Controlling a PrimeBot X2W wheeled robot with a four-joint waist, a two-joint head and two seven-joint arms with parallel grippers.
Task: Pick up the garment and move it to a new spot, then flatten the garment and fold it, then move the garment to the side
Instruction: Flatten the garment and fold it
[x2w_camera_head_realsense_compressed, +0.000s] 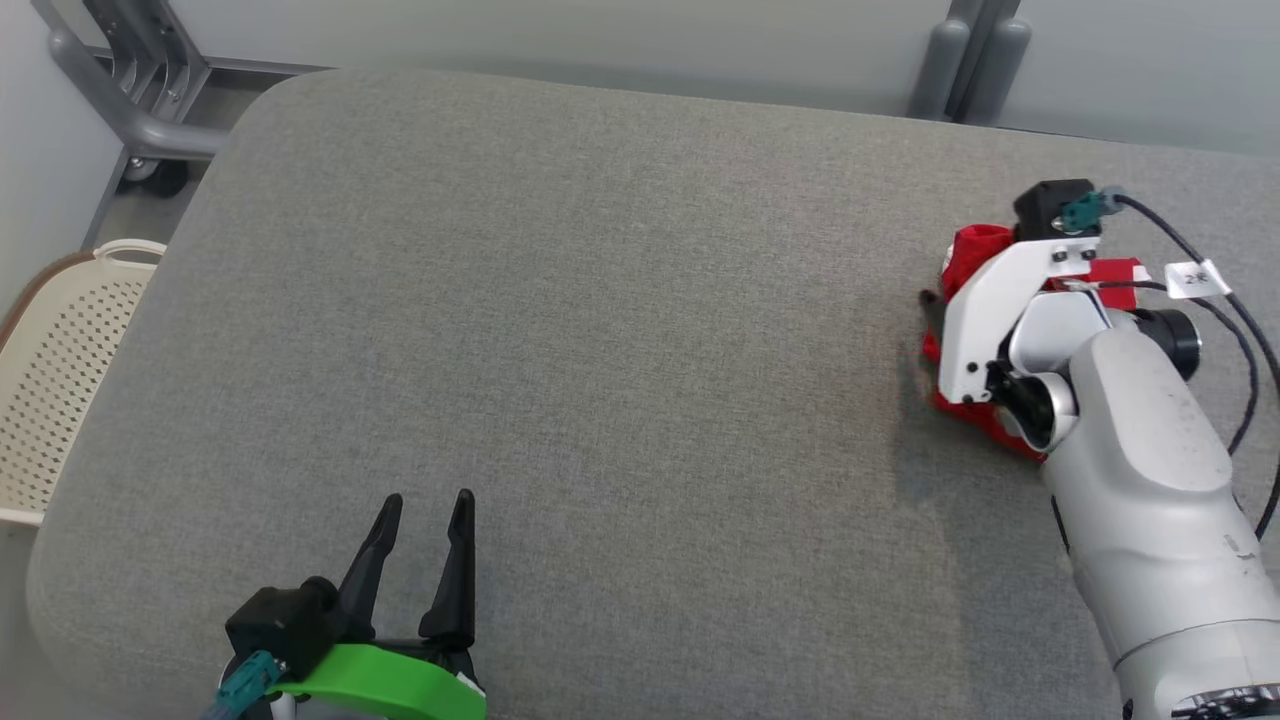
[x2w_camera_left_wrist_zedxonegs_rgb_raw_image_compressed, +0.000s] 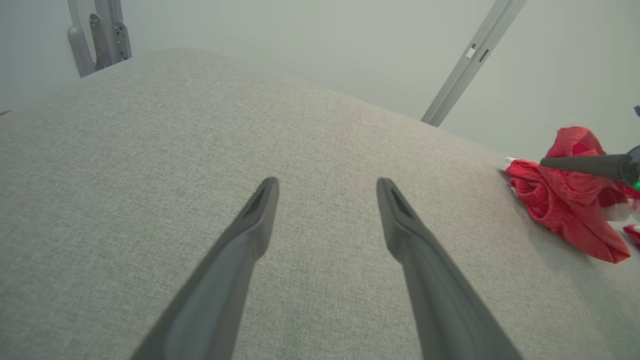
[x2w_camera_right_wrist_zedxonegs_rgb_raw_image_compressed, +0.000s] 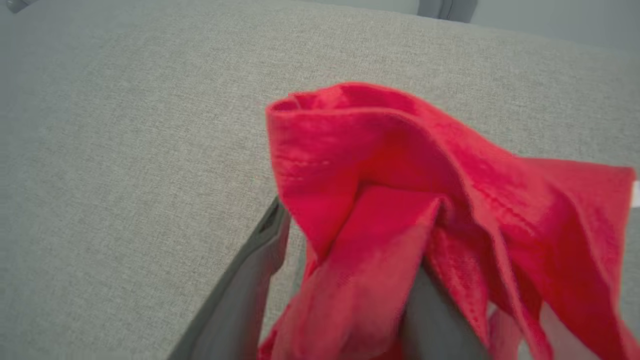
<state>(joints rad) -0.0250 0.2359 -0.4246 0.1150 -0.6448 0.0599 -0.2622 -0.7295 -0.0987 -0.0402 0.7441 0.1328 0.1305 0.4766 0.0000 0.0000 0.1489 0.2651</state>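
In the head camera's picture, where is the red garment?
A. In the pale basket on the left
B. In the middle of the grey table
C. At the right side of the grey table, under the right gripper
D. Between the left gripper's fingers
C: the red garment lies bunched at the right side of the grey table, beneath the right gripper.

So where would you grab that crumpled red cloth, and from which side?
Probably the raised fold at the top of the red garment: it stands up off the grey table, so a pinch can close around it. Come from above; the lower layers lie flat on the table.
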